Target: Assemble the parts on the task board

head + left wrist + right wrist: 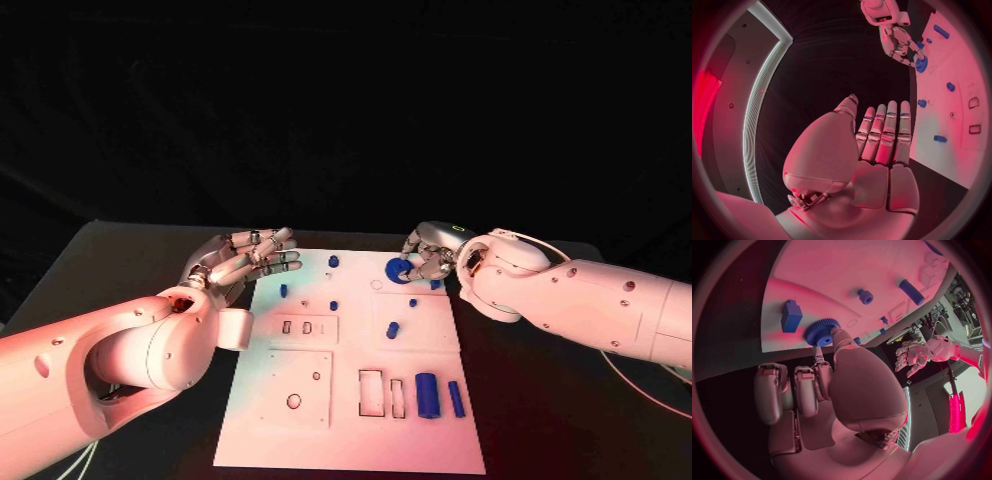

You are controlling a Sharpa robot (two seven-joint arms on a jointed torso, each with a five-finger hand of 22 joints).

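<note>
One white task board (353, 420) lay on one black table (548, 420), with two silver hands, left (242, 256) and right (430, 254), over its far end. Blue parts: one toothed gear (398, 270), one large cylinder (427, 394), one slim bar (456, 398). About seven smaller blue pegs and blocks (392, 329) were scattered over the far half, some too small for a firm count.

left hand (242, 256) empty, fingers straight — right hand (428, 257) pinching

Dim reddish light, black backdrop, fisheye-bent edges.
</note>
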